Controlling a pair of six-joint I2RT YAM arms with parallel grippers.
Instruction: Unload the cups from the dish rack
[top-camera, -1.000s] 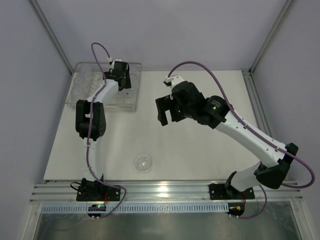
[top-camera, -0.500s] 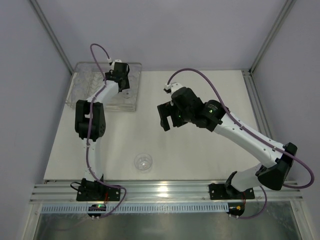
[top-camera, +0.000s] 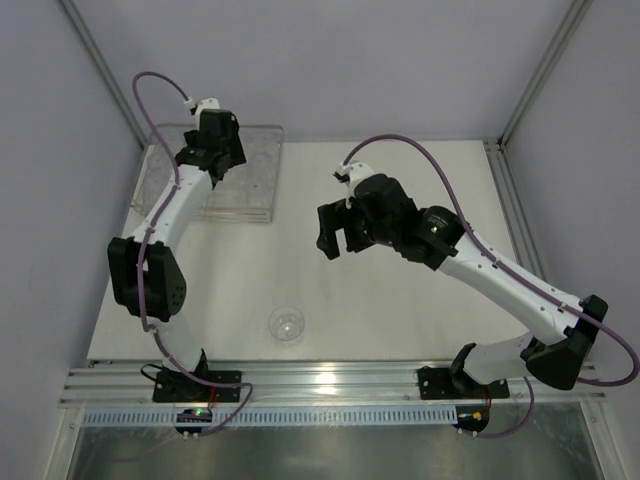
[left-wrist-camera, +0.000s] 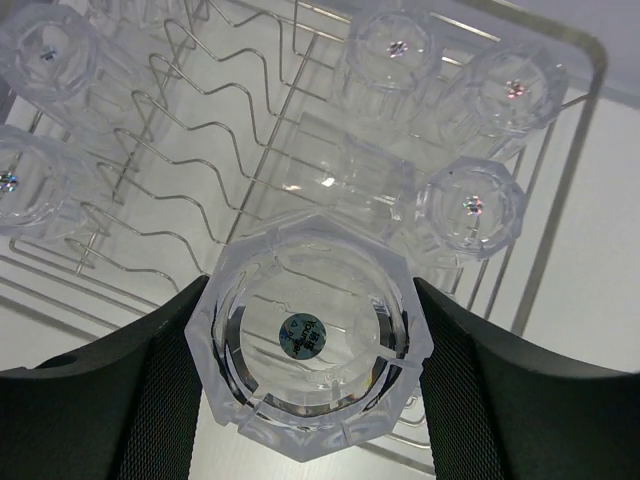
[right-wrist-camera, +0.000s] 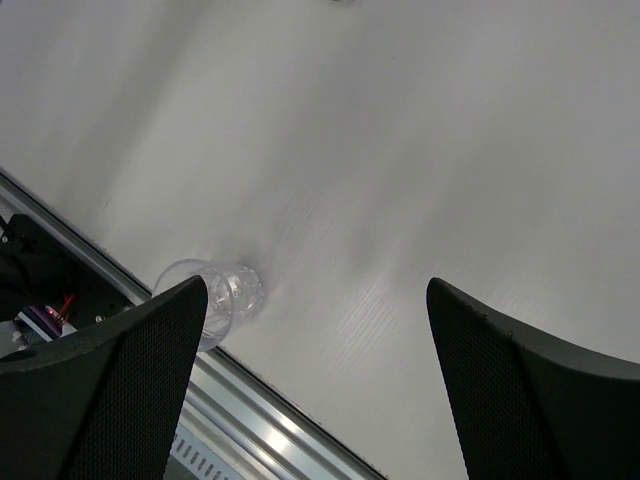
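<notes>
Cup (left-wrist-camera: 310, 350): clear plastic, likely light, stiff, slippery; gripped across faceted sides by left jaws. Right jaws open, empty.

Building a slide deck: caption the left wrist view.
Left pincer grips a clear cup over the dish rack holding more cups.

White table (top-camera: 400, 310) between pale lavender walls (top-camera: 350, 60).
</notes>
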